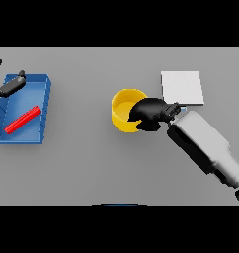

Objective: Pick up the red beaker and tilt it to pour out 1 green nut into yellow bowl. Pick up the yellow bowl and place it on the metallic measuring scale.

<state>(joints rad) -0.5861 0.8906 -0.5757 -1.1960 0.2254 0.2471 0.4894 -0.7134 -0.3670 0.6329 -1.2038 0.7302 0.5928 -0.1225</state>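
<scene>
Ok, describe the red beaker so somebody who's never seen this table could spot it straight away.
Look to the left side of the grey table for the blue tray. The red beaker lies on its side inside it, slanted diagonally. It is the only red thing here, far from the yellow bowl and metallic scale.

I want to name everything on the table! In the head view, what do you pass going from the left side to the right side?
Left hand → blue tray holding a red beaker lying down → yellow bowl → right hand at the bowl's rim → metallic scale.
</scene>
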